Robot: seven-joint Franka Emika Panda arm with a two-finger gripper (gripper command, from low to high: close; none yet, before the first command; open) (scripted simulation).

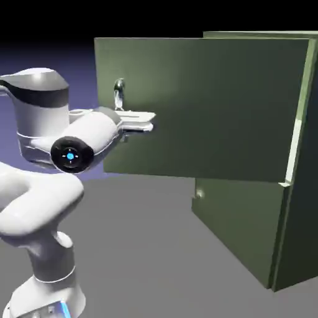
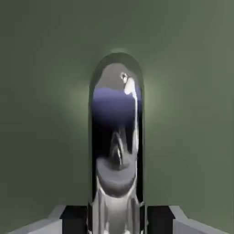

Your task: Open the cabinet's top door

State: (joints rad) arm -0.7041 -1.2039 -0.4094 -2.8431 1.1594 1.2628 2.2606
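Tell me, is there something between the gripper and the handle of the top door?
Nothing visible. The gripper is shut on the silver handle of the top door, which fills the space between its fingertips. The door already stands swung wide from the cabinet.

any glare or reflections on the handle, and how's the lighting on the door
Hand view: the handle is mirror-bright, reflecting the blue-violet backdrop, with a pale halo on the top door around it. Exterior view: the top door is dim, evenly shaded, and the handle shows a small glint.
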